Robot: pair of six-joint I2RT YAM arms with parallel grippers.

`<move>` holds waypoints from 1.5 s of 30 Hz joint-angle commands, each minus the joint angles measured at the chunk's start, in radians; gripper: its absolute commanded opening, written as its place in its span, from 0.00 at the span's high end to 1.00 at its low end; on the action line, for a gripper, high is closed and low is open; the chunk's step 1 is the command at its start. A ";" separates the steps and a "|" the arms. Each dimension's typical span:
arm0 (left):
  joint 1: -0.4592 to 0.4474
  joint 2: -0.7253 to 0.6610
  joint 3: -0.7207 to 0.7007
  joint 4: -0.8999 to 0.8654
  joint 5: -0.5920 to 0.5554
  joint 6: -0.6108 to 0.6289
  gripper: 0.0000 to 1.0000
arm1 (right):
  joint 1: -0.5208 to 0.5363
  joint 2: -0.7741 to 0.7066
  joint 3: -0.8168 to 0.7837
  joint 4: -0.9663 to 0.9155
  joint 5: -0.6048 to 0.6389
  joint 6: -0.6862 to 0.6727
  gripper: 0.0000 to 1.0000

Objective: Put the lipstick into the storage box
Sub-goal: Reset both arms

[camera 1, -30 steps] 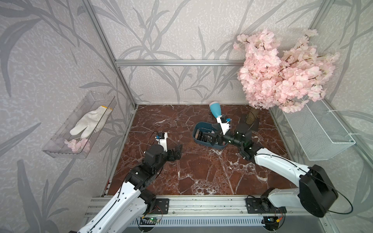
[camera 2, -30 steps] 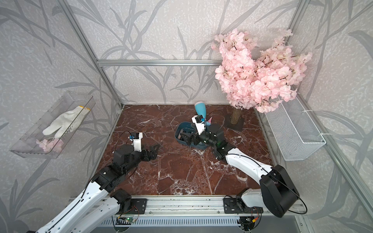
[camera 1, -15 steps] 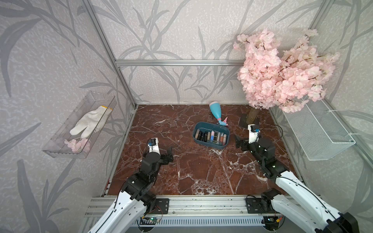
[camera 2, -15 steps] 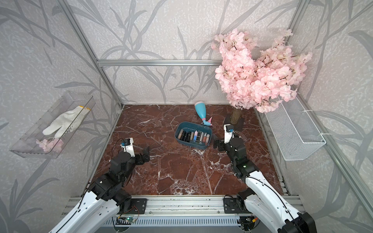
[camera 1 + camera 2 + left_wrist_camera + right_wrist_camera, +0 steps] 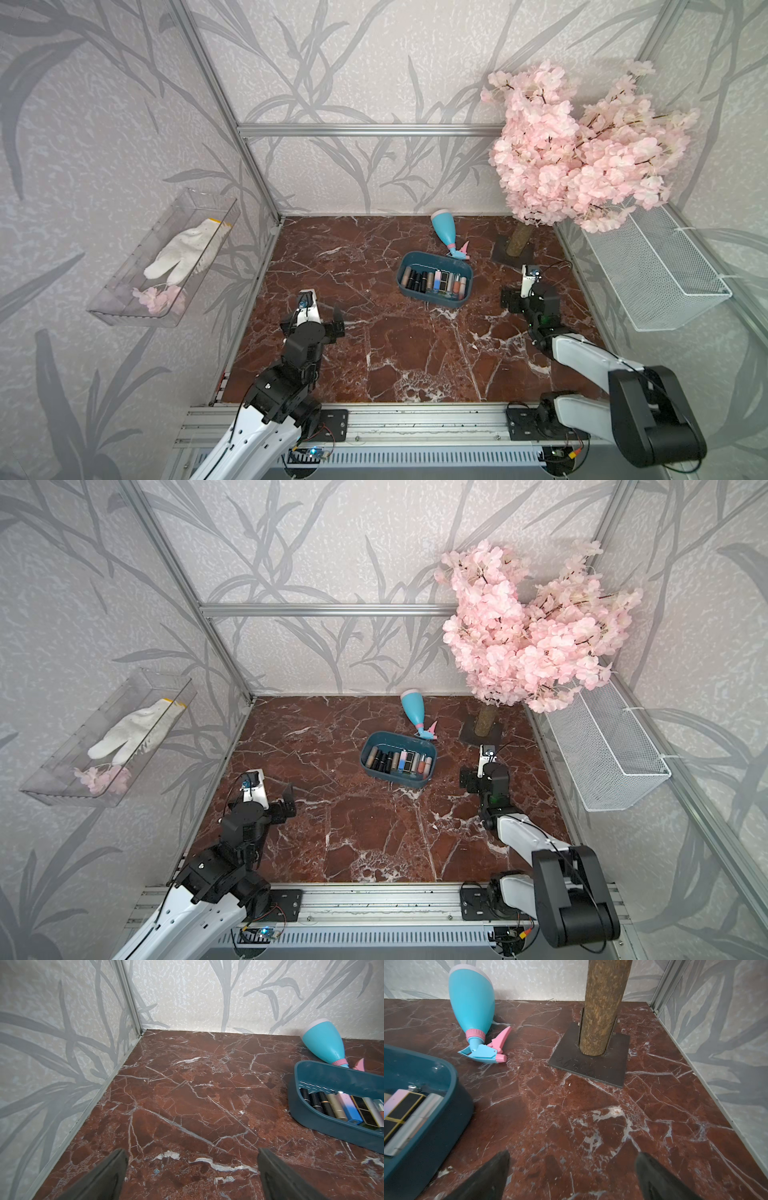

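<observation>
Flanking the storage box, bare marble lies open (spray bottle behind).

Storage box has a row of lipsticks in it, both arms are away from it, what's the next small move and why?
Probably just settle both arms at rest. The storage box holds the lipsticks, none shows on the marble table, and the left end effector and right end effector are both open, empty and apart from the box.
</observation>
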 commanded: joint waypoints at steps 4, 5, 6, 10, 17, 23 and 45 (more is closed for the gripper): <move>0.004 -0.016 0.013 -0.040 -0.066 0.087 0.00 | -0.015 0.154 0.026 0.288 -0.034 -0.043 0.01; 0.004 -0.017 0.013 -0.040 -0.067 0.090 0.00 | -0.015 0.173 0.032 0.306 -0.043 -0.051 0.01; 0.005 -0.018 0.009 -0.036 -0.071 0.092 0.00 | -0.017 0.189 0.038 0.314 -0.049 -0.055 0.01; 0.007 0.004 -0.006 0.023 -0.101 0.116 0.00 | -0.017 0.220 0.032 0.347 -0.064 -0.058 0.01; 0.053 0.172 -0.012 0.218 -0.070 0.159 0.00 | -0.019 0.254 0.021 0.397 -0.100 -0.069 0.01; 0.142 0.381 -0.017 0.419 -0.028 0.144 0.00 | -0.018 0.307 0.011 0.462 -0.142 -0.087 0.01; 0.480 0.952 0.008 0.930 0.215 0.157 0.00 | -0.015 0.317 0.013 0.464 -0.189 -0.115 0.01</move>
